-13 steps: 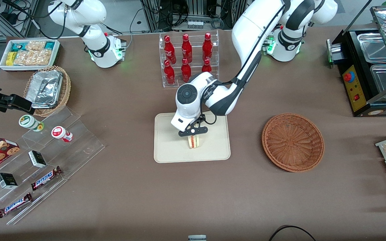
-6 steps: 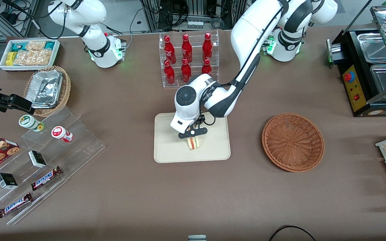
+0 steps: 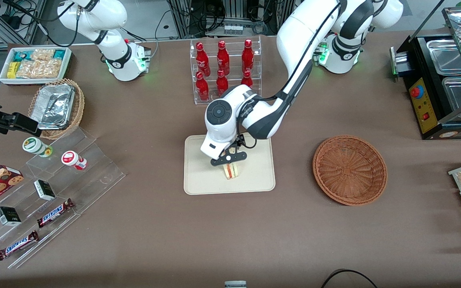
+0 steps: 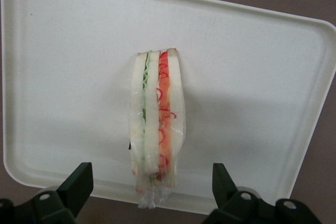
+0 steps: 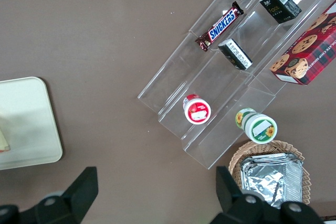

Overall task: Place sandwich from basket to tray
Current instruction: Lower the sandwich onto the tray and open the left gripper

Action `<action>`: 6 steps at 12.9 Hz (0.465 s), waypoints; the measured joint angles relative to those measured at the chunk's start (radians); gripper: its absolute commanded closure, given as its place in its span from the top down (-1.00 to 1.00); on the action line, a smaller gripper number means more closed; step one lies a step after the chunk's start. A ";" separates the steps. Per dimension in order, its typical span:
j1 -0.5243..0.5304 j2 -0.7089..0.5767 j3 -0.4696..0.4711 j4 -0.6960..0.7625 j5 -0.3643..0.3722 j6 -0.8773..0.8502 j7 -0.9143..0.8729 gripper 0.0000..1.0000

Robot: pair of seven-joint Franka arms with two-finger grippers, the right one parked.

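Note:
The sandwich [image 3: 231, 170] [image 4: 156, 129] stands on its edge on the cream-white tray [image 3: 202, 182] [image 4: 252, 77], wrapped in clear film, with red, orange and green layers showing. My left gripper [image 3: 228, 159] [image 4: 152, 192] hovers just above it, open, its two black fingers [image 4: 76, 184] spread wide on either side and touching nothing. The reddish-brown wicker basket [image 3: 349, 170] lies empty on the table, toward the working arm's end, apart from the tray.
A clear rack of red bottles [image 3: 224, 68] stands farther from the front camera than the tray. Acrylic steps with candy bars and cups [image 3: 54, 188], a tan wicker basket with foil containers [image 3: 56, 108] and a white snack bin [image 3: 34, 64] lie toward the parked arm's end.
The left gripper has risen slightly from the sandwich and drifted a little toward the parked arm's end. The sandwich stays put on the tray.

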 measured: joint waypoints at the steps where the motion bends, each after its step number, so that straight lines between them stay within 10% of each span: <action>1: 0.000 -0.003 0.000 0.015 0.000 -0.021 0.000 1.00; 6: 0.000 -0.065 0.000 0.077 0.000 -0.157 0.021 1.00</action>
